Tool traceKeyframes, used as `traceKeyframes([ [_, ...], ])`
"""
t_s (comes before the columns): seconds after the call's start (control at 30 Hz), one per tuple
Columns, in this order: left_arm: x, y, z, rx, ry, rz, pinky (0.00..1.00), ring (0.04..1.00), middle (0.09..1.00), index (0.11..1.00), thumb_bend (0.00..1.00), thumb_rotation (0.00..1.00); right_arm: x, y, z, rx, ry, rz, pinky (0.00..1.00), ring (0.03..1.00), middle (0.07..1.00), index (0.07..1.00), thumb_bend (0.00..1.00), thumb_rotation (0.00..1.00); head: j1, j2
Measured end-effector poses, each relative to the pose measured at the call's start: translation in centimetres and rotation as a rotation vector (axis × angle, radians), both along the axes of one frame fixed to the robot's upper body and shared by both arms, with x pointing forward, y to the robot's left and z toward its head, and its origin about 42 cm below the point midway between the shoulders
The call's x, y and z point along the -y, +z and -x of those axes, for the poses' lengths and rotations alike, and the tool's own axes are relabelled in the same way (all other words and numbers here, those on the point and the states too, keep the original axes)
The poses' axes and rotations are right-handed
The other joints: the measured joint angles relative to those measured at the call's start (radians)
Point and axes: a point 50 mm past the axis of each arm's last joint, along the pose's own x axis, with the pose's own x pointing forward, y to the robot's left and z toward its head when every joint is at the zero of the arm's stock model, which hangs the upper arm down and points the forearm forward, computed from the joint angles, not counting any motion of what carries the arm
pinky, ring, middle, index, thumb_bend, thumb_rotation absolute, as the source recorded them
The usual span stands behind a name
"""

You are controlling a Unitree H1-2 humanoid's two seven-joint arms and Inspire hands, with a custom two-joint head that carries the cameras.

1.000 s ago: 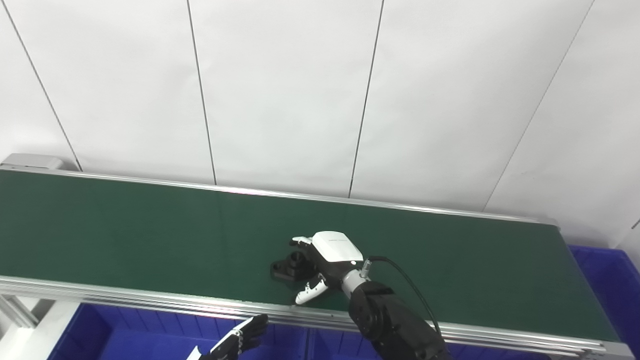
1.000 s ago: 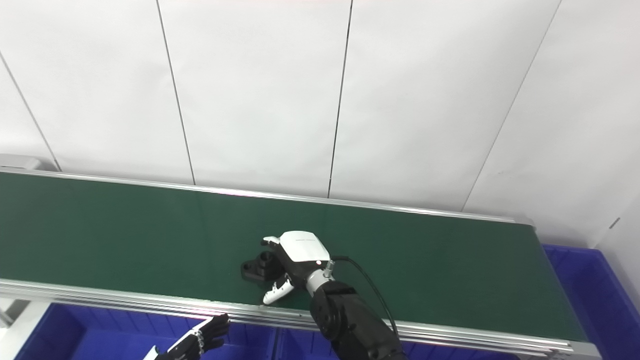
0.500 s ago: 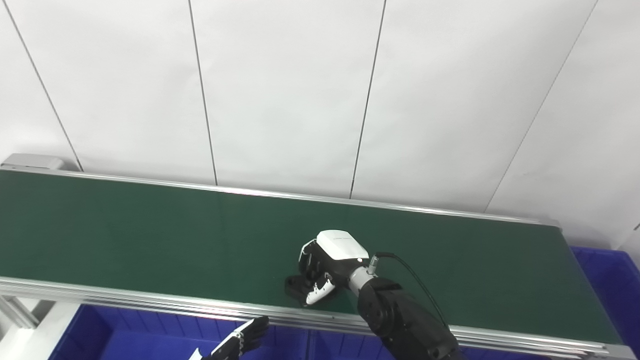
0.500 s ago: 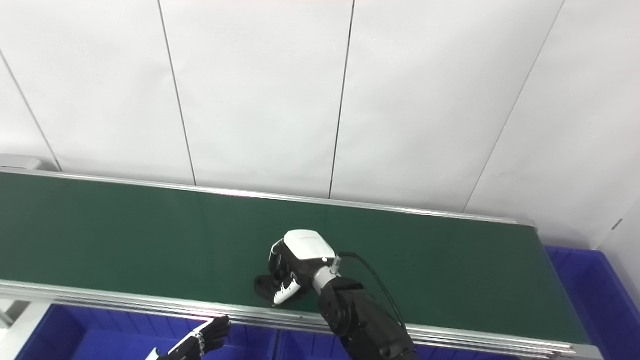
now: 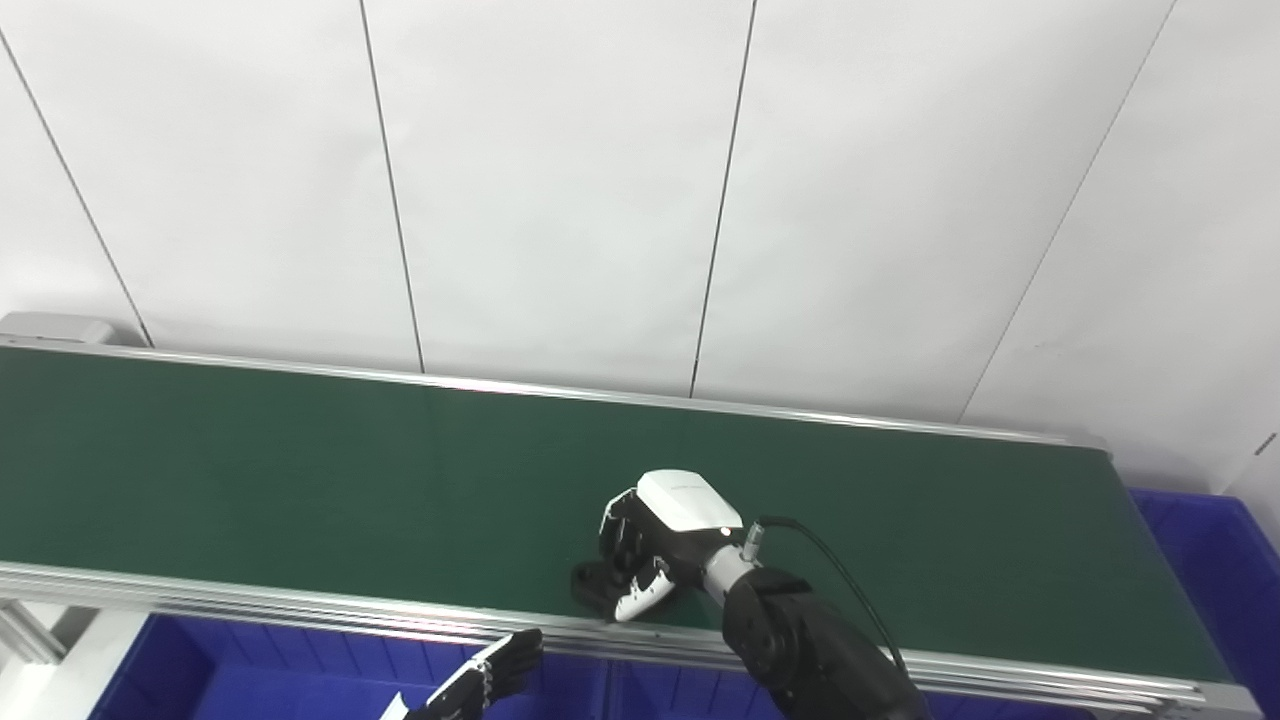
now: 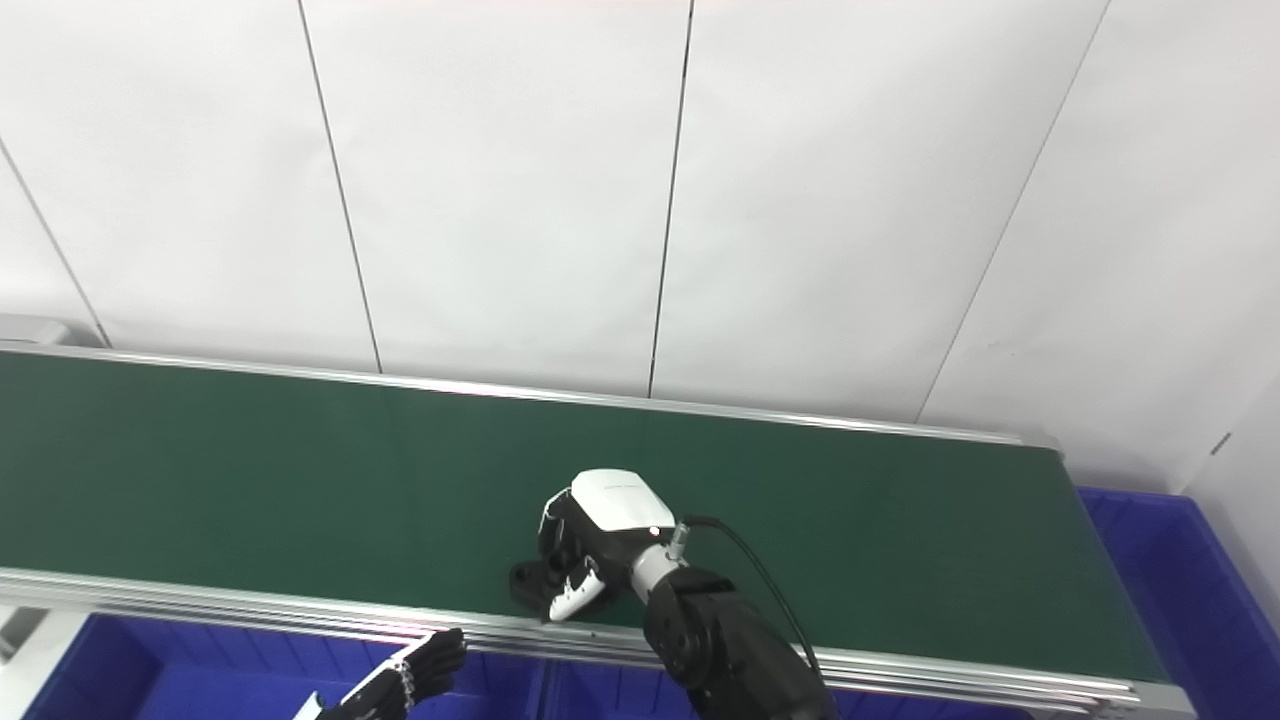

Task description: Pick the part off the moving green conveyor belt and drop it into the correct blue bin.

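While fingers curl round the black part [image 5: 592, 590] at the matte green belt [image 5: 300, 480] near edge, right hand [image 5: 655, 545] clamps it | left hand [image 5: 490, 672] spread, low over blue bin [image 5: 250, 680] | ribbed aluminium rail [image 5: 200, 592] between

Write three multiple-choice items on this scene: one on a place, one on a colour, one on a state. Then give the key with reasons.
1. Where is the small black plastic part?
A. on the green conveyor belt, near its front rail
B. inside a blue plastic bin
C. against the wall

2. What colour is the back shell of the right hand?
A. red
B. white
C. yellow

3. What is the right hand doing?
A. lying flat and open
B. closed on the part
C. out of view

Key: 1 A, the part touches the belt. 2 B, the shell is white. 3 B, the fingers wrap the part.
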Motion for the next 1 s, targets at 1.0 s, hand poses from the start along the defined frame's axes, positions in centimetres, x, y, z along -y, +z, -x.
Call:
traceKeyframes([
  [1.0,-0.1,1.5,0.2,0.053,0.011,0.002,0.94,0.941,0.943,0.925,0.67,0.47,10.2,1.7,16.4,-0.052,-0.358,-0.565,0.29,0.353,0.48,0.49,0.52,0.0,0.043,0.158],
])
